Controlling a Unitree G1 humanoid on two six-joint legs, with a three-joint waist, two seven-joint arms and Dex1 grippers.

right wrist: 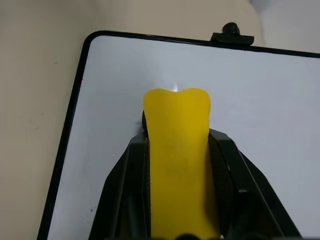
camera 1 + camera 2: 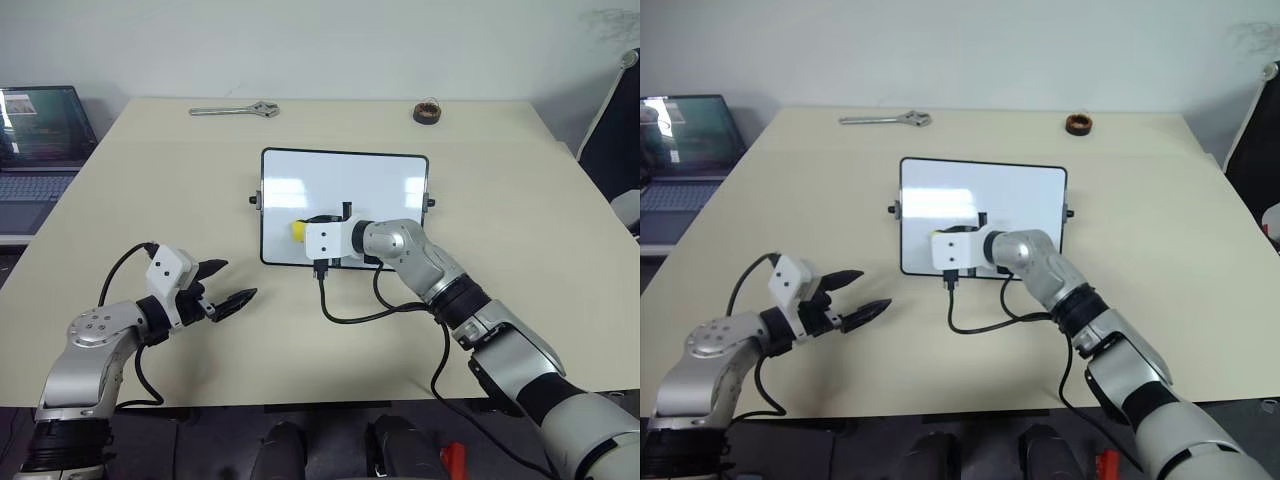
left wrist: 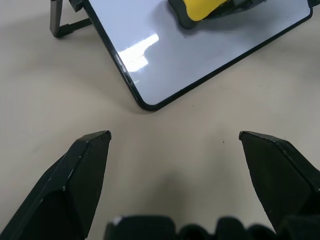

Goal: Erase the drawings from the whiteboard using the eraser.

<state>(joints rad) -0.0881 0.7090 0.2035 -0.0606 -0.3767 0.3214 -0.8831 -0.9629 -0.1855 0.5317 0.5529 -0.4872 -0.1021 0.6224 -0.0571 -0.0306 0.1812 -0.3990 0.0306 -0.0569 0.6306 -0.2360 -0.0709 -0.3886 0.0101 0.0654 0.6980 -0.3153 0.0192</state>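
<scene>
pressing eraser (image 1: 177,150) on whiteboard (image 2: 380,185) (right gripper (image 1: 176,145)), board clean

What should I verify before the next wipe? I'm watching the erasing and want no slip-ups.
1. Eraser gripped by right gripper: ok.
2. Eraser over the whiteboard, near its left side: ok.
3. Drawings on the visible board surface: none seen; the part under the arm, cannot tell.
4. Left gripper open and off the board: ok.
5. Wrench and dark roll far from the board: ok.
</scene>
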